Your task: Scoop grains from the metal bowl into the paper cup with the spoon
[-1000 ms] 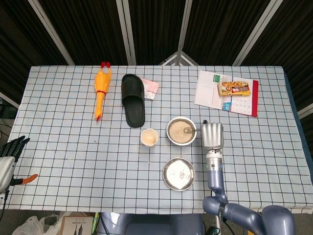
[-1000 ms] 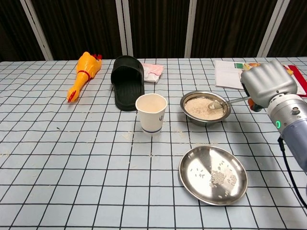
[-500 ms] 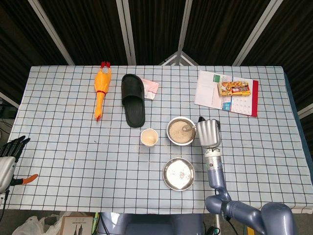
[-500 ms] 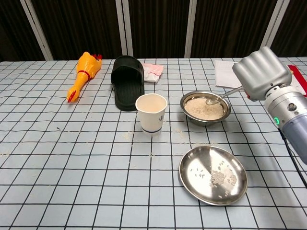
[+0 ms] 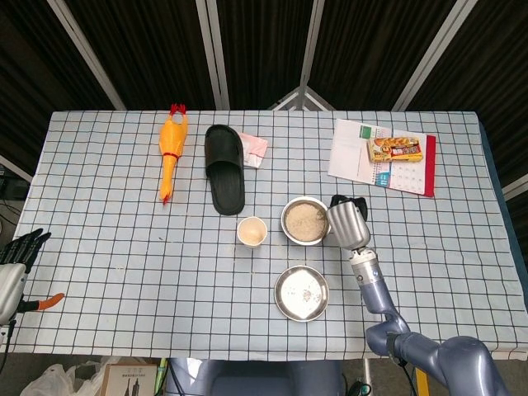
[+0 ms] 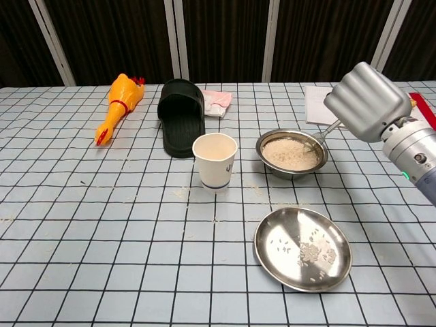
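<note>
1. Tilted further over the metal bowl (image 6: 291,153) than a second ago, right hand (image 6: 366,102) now higher at the wrist, spoon (image 6: 325,131) driven down so its tip is buried in the grains at the bowl's near-fingers rim.
2. Curled tight around the spoon handle, fingers (image 5: 342,223) closed in a fist; only a short length of handle showing below them in the chest view.
3. Judged a digging angle: handle steep, tip low, likely to load grain before any lift.
4. Waiting just beyond the bowl on the side away from the fingers, paper cup (image 6: 214,160) upright, mouth open, apparently without grains as yet.
5. Nearer the robot than the fingers, second metal dish (image 6: 302,248) flat on the cloth, a few spilled grains inside.
6. Parked far off at the table's left edge, left hand (image 5: 18,249), holding nothing, dark fingers loosely apart.
7. Spread underneath, checked tablecloth (image 6: 102,231); farther back a rubber chicken (image 6: 117,101), black slipper (image 6: 180,116), calendar (image 5: 381,156); behind, dark curtained walls with pale struts.
</note>
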Robot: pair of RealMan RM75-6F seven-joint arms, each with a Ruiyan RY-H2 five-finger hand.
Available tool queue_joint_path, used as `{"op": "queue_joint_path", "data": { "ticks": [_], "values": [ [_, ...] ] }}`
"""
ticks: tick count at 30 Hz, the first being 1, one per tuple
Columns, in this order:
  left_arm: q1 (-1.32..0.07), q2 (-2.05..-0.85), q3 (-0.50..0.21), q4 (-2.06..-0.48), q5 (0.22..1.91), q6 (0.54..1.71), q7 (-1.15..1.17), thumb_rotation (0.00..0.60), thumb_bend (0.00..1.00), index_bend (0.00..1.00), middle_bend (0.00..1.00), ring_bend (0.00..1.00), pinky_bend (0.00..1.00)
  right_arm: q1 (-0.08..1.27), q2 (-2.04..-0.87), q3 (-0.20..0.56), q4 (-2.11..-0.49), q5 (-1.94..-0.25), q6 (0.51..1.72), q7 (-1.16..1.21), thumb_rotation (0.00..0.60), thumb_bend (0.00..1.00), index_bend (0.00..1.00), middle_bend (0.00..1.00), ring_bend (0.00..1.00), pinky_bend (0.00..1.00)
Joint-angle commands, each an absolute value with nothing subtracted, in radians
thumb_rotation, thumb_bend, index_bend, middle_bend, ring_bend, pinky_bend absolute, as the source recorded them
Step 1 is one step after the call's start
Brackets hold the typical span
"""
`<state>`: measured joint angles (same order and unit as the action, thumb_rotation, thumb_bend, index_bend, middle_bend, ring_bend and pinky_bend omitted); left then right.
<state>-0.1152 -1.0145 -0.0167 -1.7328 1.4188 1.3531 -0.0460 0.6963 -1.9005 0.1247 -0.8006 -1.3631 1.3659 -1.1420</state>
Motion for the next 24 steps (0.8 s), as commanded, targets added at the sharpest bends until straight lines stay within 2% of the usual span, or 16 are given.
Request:
{"op": "queue_joint_path", "data": {
  "ticks": [1,24],
  "values": [
    [-0.115,-1.015,-0.016,-1.733,1.42,1.353,-0.045,0.6,0.0,0.0,0.0,0.0,0.0,0.697,-1.902,0.118,-0.786,-1.378,1.369,-1.148,0.6,0.58,0.64,0.86,1.0,1.0],
    [-0.114,-1.015,-0.015,-1.735,1.424,1.356,-0.045,0.6,0.0,0.0,0.0,0.0,0.0,0.678,-1.938,0.088,-0.708,-1.431,1.345,-1.181,0.6,0.59,0.64,0.86,1.0,1.0]
  ]
}}
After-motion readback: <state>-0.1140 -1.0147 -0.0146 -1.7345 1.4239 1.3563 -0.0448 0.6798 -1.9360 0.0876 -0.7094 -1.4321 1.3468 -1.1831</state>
